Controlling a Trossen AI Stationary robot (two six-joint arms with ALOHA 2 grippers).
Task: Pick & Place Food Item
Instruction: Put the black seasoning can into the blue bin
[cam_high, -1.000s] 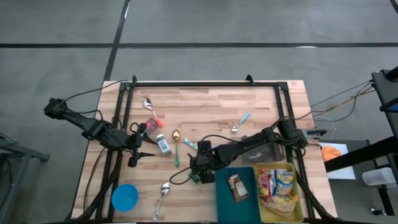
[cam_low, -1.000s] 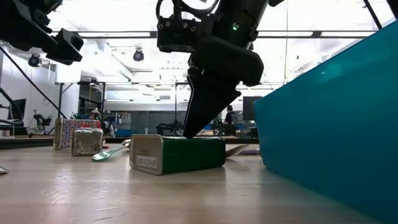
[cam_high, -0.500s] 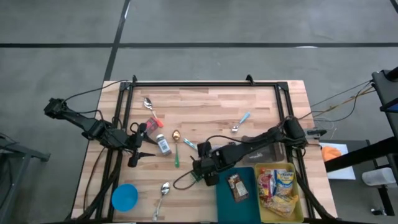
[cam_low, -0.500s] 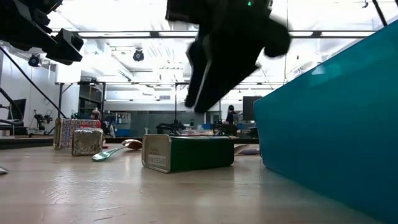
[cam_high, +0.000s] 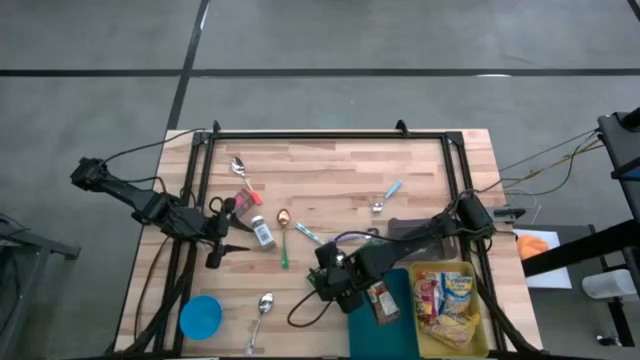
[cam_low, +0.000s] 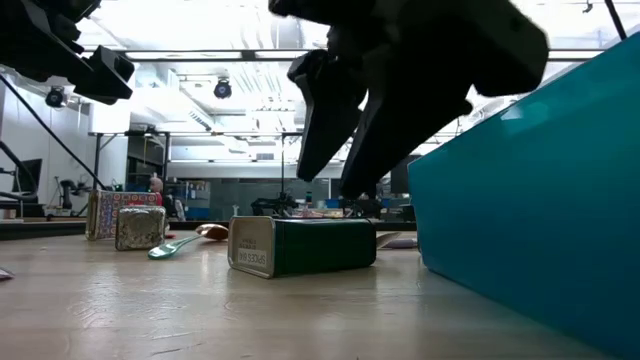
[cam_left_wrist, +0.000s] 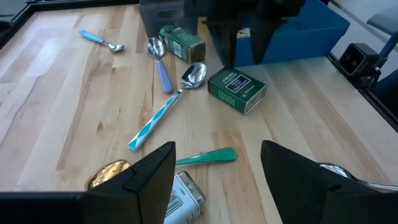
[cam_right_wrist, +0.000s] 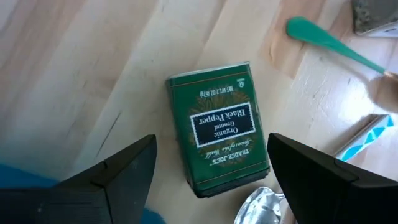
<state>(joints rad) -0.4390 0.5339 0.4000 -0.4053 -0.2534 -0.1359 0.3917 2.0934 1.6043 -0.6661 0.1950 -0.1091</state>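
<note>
Green rectangular black-pepper tin (cam_right_wrist: 219, 136): flat on wooden table (cam_high: 340, 165), beside teal bin (cam_high: 362, 318). Right gripper (cam_right_wrist: 211, 171): above tin, fingers apart, empty. Left gripper (cam_left_wrist: 217, 171): parted, empty.

A light wooden table (cam_high: 330, 165) with a black frame stands on a grey concrete floor (cam_high: 400, 40) crossed by dark seams. Level across the tabletop, a large bright hall opens behind it, with ceiling light strips (cam_low: 200, 68), shelving (cam_low: 150, 160) at far left and distant equipment.
</note>
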